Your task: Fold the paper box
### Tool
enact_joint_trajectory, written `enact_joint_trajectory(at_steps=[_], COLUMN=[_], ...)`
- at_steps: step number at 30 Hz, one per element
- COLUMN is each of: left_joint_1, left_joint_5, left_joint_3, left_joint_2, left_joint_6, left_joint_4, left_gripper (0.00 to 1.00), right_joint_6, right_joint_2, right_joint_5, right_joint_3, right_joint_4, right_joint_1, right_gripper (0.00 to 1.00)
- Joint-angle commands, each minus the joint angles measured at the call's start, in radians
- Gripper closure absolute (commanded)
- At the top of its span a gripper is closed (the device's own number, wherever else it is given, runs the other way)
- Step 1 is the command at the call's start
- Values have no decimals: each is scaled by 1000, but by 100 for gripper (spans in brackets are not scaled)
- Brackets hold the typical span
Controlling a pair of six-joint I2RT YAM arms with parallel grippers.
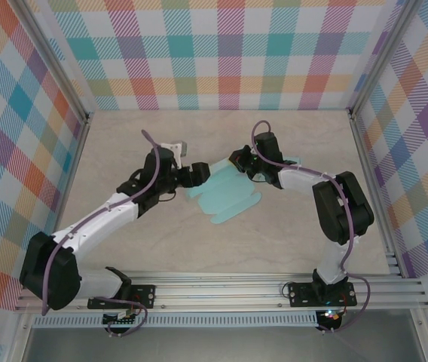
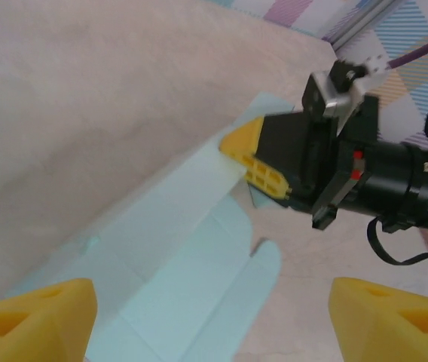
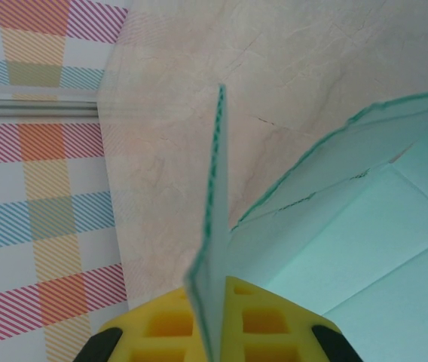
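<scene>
Lying mostly flat on the surface (image 1: 289,241), the teal paper box (image 1: 229,202) spreads between the two sets of jaws. The right jaws are closed tight on one flap (image 3: 215,219), which stands on edge between them. The left jaws gape wide and empty, the sheet beneath their gap. Folding looks barely begun: the other panels lie flat, with every wall and tuck left to do.

Pale marbled table (image 1: 289,249) with unfolded mint paper box (image 1: 225,202) on top.
</scene>
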Motion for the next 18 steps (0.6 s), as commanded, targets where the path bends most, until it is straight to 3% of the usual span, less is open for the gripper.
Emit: enact_joint_trajectory(at_steps=[1,4,9,14,18], left_joint_1=[-9,-37,-64,-92,-102], left_joint_5=[78,54,-26,-12,-65], left_joint_3=[-77,-127,-141,-169,-136], left_joint_2=[52,64,53,70,56], left_joint_6=[-302,-383,-435,-501,-398], left_joint_4=[151,230,226,300,228], left_gripper=[19,16,4,7,14], right_joint_6=[-6,-10,-11,-6,-5], right_joint_2=[8,8,6,15,23], right_joint_5=[2,4,7,8,2], right_joint_3=[-19,-17,-19,-14,-6], right_joint_4=[1,-7,-8,-3,0], right_joint_1=[4,8,10,14,20], right_gripper=[100,100,100,100,100])
